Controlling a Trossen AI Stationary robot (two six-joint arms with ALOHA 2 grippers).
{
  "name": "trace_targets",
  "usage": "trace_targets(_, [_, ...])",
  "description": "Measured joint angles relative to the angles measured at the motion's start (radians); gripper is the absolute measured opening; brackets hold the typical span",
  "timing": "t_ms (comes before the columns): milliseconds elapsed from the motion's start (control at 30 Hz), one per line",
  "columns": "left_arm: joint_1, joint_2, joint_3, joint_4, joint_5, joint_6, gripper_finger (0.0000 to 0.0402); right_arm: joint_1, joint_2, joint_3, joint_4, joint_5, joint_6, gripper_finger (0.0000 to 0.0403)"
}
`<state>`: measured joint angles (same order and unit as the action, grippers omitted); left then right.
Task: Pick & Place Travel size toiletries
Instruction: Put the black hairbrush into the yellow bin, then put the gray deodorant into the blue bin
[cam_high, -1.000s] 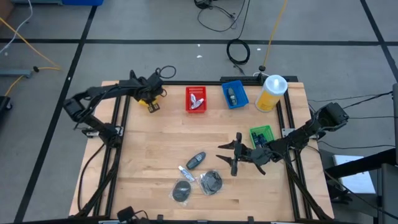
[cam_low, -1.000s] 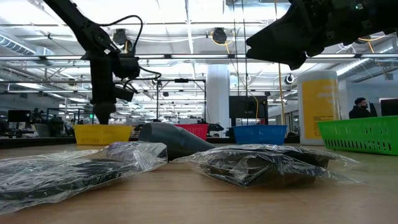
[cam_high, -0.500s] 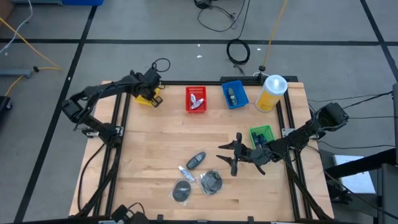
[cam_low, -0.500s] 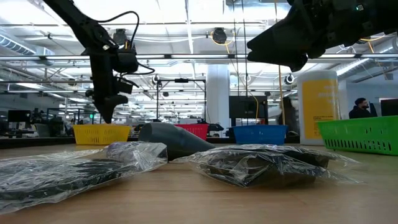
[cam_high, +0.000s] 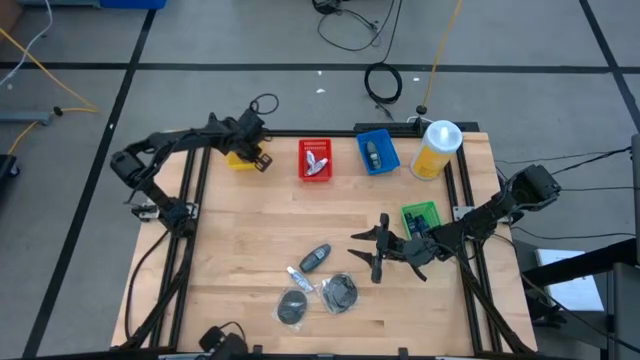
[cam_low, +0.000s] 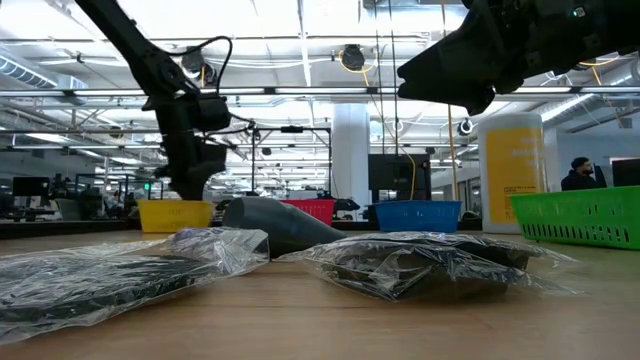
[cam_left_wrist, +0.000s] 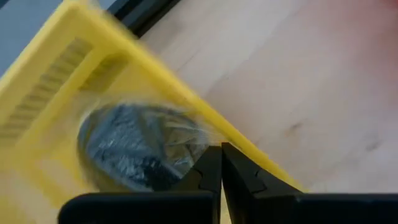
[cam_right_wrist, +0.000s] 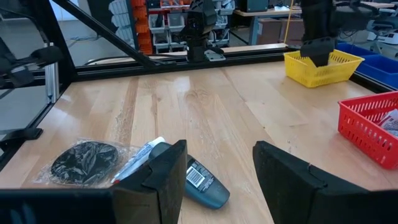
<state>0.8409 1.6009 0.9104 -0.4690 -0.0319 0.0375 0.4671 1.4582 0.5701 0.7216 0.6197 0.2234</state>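
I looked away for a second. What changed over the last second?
The left gripper shifted right along the yellow basket, fingers shut, a puck lying in the basket. The right gripper stayed open above the table; the loose toiletries did not move.

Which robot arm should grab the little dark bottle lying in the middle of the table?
Probably the right. Its open right gripper hovers just beside the dark bottle, facing it. The left gripper is far off at the yellow basket, fingers shut.

At the table's far edge stand a yellow basket (cam_high: 237, 158), a red basket (cam_high: 315, 160), a blue basket (cam_high: 377, 152) and a big yellow bottle (cam_high: 436, 150); a green basket (cam_high: 421, 217) sits right.
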Motion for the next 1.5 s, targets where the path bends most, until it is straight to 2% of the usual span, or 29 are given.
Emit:
trace_targets(233, [-0.055, -0.006, 0.001, 0.015, -0.004, 0.098, 0.0005, 0.0, 0.0, 0.0, 0.0, 0.0, 0.0, 0.0176])
trace_targets(433, [-0.035, -0.08, 0.056, -0.145, -0.055, 0.009, 0.0003, 0.0, 0.0, 0.0, 0.0, 0.0, 0.0, 0.0176])
trace_targets(533, [0.029, -0.082, 0.055, -0.087, -0.1, 0.004, 0.0004, 0.0, 0.0, 0.0, 0.0, 0.0, 0.0, 0.0176])
trace_targets(733, [0.073, -0.044, 0.028, 0.055, -0.078, 0.019, 0.0002, -0.002, 0.0, 0.0, 0.011, 0.004, 0.001, 0.0176])
trace_targets(967, [0.007, 0.018, 0.029, 0.188, -0.014, 0.039, 0.0003, -0.002, 0.0, 0.0, 0.008, 0.004, 0.026, 0.0176])
trace_targets(1167, [-0.069, 0.032, 0.029, 0.192, -0.013, 0.037, 0.0002, -0.001, 0.0, 0.0, 0.008, 0.004, 0.018, 0.0176])
trace_targets(1367, [-0.12, 0.0, 0.029, 0.22, -0.022, 0.031, 0.0002, -0.001, 0.0, 0.0, 0.0, 0.004, 0.018, 0.0176])
trace_targets(1500, [-0.154, -0.072, 0.029, 0.215, -0.022, 0.008, 0.0006, -0.001, 0.0, 0.0, -0.041, 0.004, 0.034, 0.0176])
